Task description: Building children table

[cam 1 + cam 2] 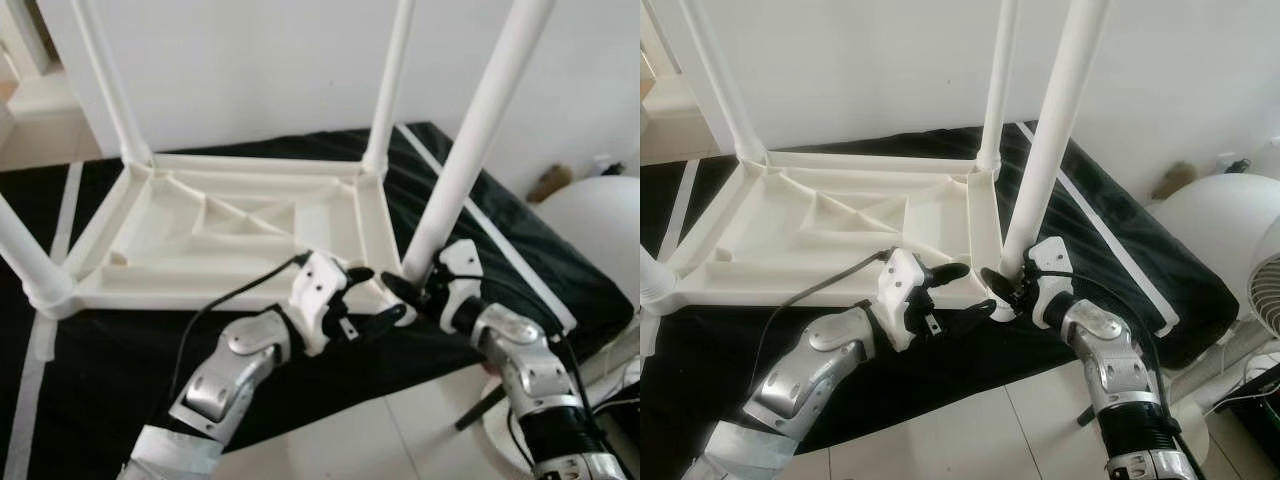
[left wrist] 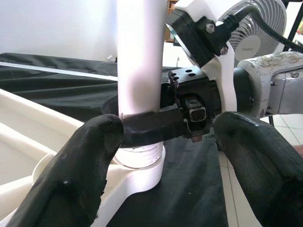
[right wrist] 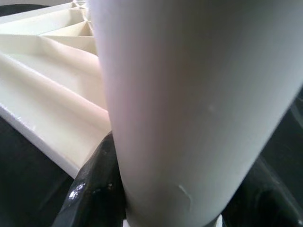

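A white plastic children's table point(image 1: 200, 290) lies upside down on a black cloth, with its legs pointing up. My right gripper point(image 1: 405, 290) is shut on the near-right leg point(image 1: 470, 150) just above its corner socket. In the right wrist view the leg point(image 3: 189, 94) stands close between the black fingers point(image 3: 92, 189). My left gripper point(image 1: 378, 296) is open beside that same corner, its fingers point(image 2: 71, 175) spread on either side of the leg base point(image 2: 139, 56) without touching it.
The black cloth point(image 1: 520, 260) carries white tape strips and ends at a tiled floor near me. A white fan point(image 1: 1265, 290) and cables stand to the right. Three other legs rise at the remaining corners, with a white wall behind.
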### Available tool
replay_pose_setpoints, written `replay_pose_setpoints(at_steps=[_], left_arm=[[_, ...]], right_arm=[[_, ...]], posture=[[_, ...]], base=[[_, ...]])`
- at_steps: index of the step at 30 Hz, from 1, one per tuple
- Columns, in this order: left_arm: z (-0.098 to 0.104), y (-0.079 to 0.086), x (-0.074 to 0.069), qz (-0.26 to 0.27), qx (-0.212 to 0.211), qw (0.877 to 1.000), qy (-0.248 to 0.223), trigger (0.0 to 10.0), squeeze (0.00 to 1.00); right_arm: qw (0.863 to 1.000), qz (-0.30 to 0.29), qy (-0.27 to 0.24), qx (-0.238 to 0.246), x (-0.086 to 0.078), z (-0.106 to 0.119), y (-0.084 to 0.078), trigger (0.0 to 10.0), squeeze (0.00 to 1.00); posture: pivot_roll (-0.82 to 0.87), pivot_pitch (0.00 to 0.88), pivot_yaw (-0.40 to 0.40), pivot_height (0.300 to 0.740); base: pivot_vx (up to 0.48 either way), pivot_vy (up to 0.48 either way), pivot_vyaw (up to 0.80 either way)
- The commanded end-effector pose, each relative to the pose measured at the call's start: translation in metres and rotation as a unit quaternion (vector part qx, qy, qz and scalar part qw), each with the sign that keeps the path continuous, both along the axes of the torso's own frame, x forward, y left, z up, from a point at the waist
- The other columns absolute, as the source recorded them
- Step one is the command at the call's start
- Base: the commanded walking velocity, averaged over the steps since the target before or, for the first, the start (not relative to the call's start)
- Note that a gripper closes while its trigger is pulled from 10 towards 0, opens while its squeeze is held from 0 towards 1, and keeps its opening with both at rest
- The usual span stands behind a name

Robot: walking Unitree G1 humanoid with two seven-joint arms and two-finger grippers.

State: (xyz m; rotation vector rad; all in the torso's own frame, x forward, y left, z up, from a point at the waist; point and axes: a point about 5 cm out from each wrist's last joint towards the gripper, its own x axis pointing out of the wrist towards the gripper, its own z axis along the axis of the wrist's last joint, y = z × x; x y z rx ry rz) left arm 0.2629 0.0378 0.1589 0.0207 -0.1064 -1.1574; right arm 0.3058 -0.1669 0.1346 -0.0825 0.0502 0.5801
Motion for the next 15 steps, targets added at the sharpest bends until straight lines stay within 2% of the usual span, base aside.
replay_pose_setpoints(at_steps=[1,3,6,8,9,12,13,15], left_arm=[[-0.001,-0.002,-0.005,-0.029,0.005,1.0,0.002,10.0,0.0],[-0.002,-0.002,-0.006,-0.031,0.004,1.0,0.006,10.0,0.0],[-0.002,-0.002,-0.007,-0.031,0.004,0.999,0.007,10.0,0.0],[-0.003,-0.002,-0.007,-0.033,0.004,0.999,0.008,10.0,0.0],[-0.003,-0.002,-0.007,-0.033,0.004,0.999,0.008,10.0,0.0],[-0.002,-0.002,-0.006,-0.033,0.004,0.999,0.008,10.0,0.0],[-0.002,-0.002,-0.006,-0.033,0.004,0.999,0.008,10.0,0.0],[-0.002,-0.002,-0.006,-0.032,0.003,0.999,0.007,10.0,0.0]], right_arm=[[1.0,-0.018,0.019,0.005,-0.001,-0.005,-0.001,10.0,0.0],[0.997,-0.076,0.03,0.003,-0.001,-0.006,0.001,10.0,0.0],[0.994,-0.101,0.033,0.005,-0.002,-0.006,0.002,10.0,0.0],[0.986,-0.16,0.041,0.024,-0.006,-0.007,0.007,10.0,0.0],[0.986,-0.16,0.041,0.024,-0.006,-0.007,0.007,10.0,0.0],[0.967,-0.241,0.06,0.056,-0.01,-0.01,0.013,10.0,0.0],[0.967,-0.241,0.06,0.056,-0.01,-0.01,0.013,10.0,0.0],[0.949,-0.295,0.071,0.087,-0.013,-0.013,0.021,10.0,0.0]], posture=[[-0.08,0.03,-0.012,0.74],[-0.08,0.036,-0.013,0.74],[-0.09,0.036,-0.011,0.74],[-0.09,0.036,-0.012,0.74],[-0.09,0.036,-0.012,0.74],[-0.08,0.035,-0.016,0.74],[-0.08,0.035,-0.016,0.74],[-0.08,0.035,-0.018,0.74]], base=[[0.0,0.0,0.0],[0.0,0.0,0.0],[0.0,0.0,0.0],[0.0,0.0,0.0],[0.0,0.0,0.0],[0.0,0.0,0.0],[0.0,0.0,0.0],[0.0,0.0,0.0]])
